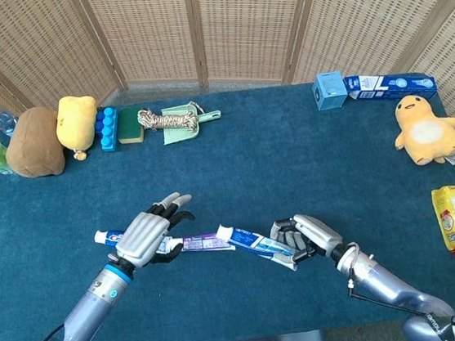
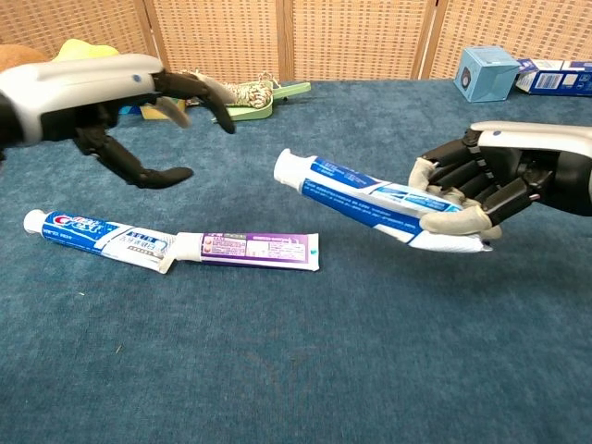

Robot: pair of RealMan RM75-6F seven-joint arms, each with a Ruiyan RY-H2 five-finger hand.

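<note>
Toothpaste, a blue-and-white tube [image 2: 370, 196], is held in the right hand [image 2: 481, 190] at the centre right of the chest view, lifted clear of the blue cloth [image 2: 305, 370]. The fingers [image 2: 444, 220] are wrapped around the crimped end, and the white cap points toward the left of the frame. In the head view the same tube [image 1: 252, 239] is seen just below the centre, gripped by that hand [image 1: 305, 237].

The left hand [image 2: 139, 106] is held above the cloth at the upper left of the chest view, its fingers spread and curved with nothing between them. In the head view it [image 1: 148, 233] is seen over the two tubes lying on the cloth; whether it touches them cannot be told there, but in the chest view a clear gap is shown.

Those two tubes lie end to end at the left of the chest view: a blue one [image 2: 97, 236] and a purple-labelled one [image 2: 250, 250], touching where they meet. In the head view the blue tube's middle is hidden by the left hand, and its cap end [image 1: 106, 236] and part of its crimped end are left showing. The left forearm is cut off by the frame edge in the chest view.
</note>
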